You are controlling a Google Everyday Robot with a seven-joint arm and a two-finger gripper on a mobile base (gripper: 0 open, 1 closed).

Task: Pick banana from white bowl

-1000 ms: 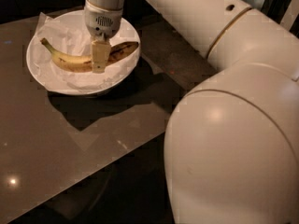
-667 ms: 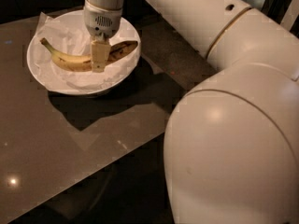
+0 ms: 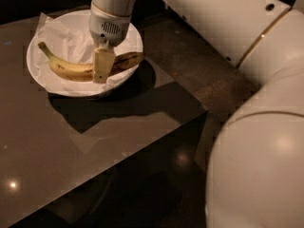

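The banana [image 3: 66, 69] is over the white bowl [image 3: 38, 75] and its crumpled white paper, with its stem at the left and its dark tip at the right. The bowl stands at the far left corner of the dark table [image 3: 71, 141]. My gripper [image 3: 103, 70] slants down from the wrist over the bowl. It is down at the banana's middle, towards the dark tip, and hides that part of the fruit. The banana is held in my gripper.
The table's right edge and near corner [image 3: 205, 111] fall away to a dark floor [image 3: 209, 75]. My large white arm [image 3: 237, 27] crosses the top right, and my white body fills the lower right.
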